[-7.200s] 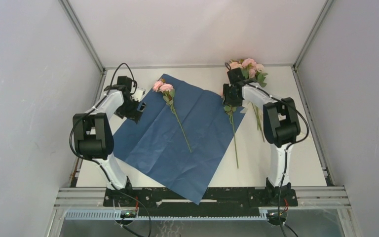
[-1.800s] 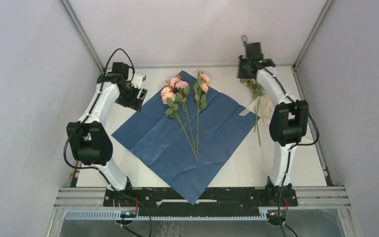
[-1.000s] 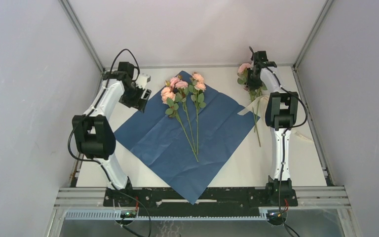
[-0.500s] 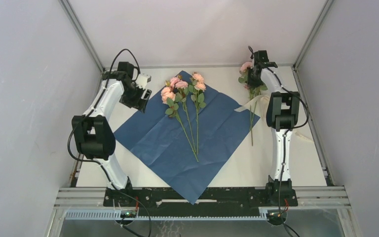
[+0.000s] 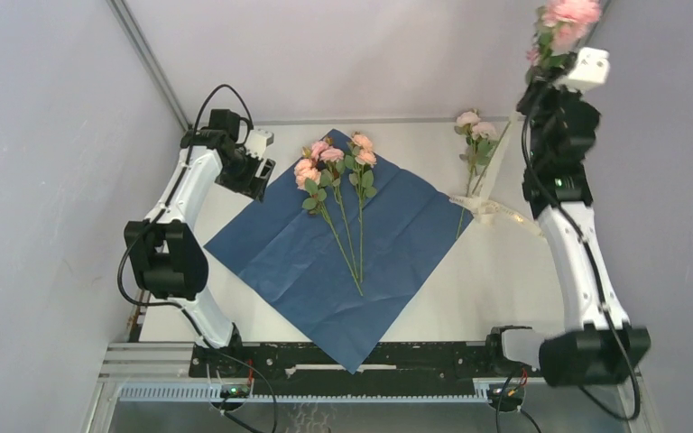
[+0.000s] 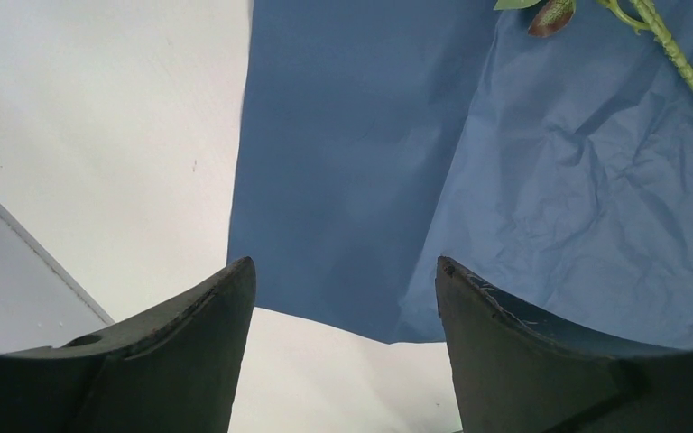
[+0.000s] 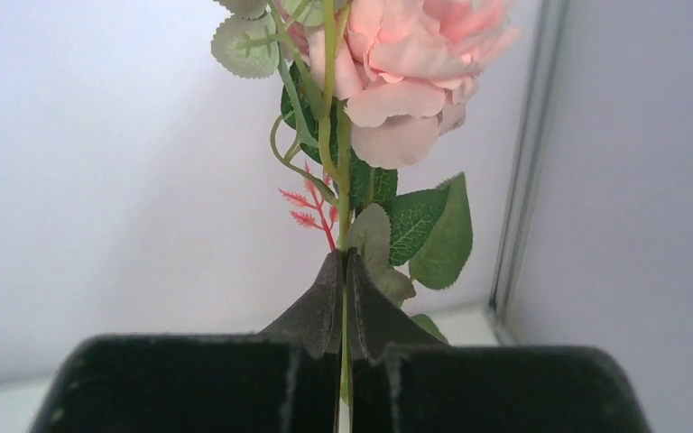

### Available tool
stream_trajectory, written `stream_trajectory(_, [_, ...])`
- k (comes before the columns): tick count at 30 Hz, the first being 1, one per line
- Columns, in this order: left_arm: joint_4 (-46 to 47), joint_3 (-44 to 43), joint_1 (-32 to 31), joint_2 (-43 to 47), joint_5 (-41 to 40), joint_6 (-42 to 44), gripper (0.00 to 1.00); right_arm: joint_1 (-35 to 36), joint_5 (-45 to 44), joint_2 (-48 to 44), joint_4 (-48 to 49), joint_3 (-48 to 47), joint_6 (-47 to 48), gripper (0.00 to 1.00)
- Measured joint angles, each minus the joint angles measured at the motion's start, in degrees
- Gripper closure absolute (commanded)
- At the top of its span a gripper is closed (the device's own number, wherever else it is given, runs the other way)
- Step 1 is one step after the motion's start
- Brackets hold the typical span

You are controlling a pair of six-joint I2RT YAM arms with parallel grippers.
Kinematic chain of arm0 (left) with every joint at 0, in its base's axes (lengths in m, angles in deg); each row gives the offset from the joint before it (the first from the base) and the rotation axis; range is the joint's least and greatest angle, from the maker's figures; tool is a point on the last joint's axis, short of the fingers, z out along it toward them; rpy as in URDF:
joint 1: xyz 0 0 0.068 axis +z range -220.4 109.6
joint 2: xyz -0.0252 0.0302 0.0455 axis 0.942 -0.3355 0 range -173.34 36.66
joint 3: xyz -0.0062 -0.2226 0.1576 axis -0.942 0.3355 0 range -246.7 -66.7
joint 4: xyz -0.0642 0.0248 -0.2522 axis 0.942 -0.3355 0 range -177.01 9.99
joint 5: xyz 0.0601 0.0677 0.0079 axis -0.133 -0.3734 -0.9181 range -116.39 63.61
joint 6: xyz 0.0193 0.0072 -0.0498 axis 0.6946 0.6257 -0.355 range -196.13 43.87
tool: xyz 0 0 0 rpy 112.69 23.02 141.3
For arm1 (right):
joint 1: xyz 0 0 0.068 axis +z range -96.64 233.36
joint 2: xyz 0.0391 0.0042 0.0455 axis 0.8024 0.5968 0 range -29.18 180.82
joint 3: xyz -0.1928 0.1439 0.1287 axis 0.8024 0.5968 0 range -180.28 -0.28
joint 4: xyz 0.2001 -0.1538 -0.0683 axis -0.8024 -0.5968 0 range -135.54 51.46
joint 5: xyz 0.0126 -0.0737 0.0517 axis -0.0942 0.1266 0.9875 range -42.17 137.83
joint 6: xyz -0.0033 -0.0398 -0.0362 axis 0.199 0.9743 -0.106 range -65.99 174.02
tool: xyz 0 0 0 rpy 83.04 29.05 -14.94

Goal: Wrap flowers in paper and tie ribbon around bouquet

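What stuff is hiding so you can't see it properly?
- Held flower: the bloom's top is cut off by the top edge in the right wrist view; the lower stem is hidden behind the right tool.
- Ribbon: its right end runs behind the right arm in the top view.

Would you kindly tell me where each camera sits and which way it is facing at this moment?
Top external: above and behind the bases, looking down at the table, blue paper and both arms.
Left wrist: low over the table, looking down at the paper's edge past the open left gripper.
Right wrist: raised high, facing the back right corner; right gripper shut on a pink flower.
Shared: top and left wrist both show the paper.
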Motion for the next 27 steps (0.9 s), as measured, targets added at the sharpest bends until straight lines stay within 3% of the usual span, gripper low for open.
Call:
stream_trajectory(3, [-0.02,0.0,0.0,0.07,0.0,0.0,0.22,0.17,-1.66,-7.72,11.37,7.26,1.2,1.0])
stream_trajectory(7, [0.0,0.0,0.0,0.11,0.0,0.02,0.22,3.85,-2.95,-8.46,18.58,10.58,5.44,1.0])
stream_trajectory(13, [0.2,0.26,0.0,1.11,-0.59,0.42,0.22,16.85,-1.88,-6.82,18.86,14.97,15.19,1.0])
stream_trajectory(15, [0.28,0.44,0.0,1.66,-1.07,0.48,0.22,17.79,1.31,-7.23,15.78,12.85,12.81,1.0])
stream_trajectory(20, [0.48,0.44,0.13,2.27,-1.49,0.44,0.22,15.43,12.04,-1.11,-0.57,-7.45,-4.52,1.0])
stream_trajectory(24, [0.48,0.44,0.17,2.27,-1.38,0.44,0.22,25.22,16.96,7.89,-6.88,-13.49,-13.57,1.0])
stream_trajectory(27, [0.74,1.11,0.17,2.27,-1.29,0.44,0.22,30.67,18.8,19.71,-9.77,-15.67,-18.14,1.0])
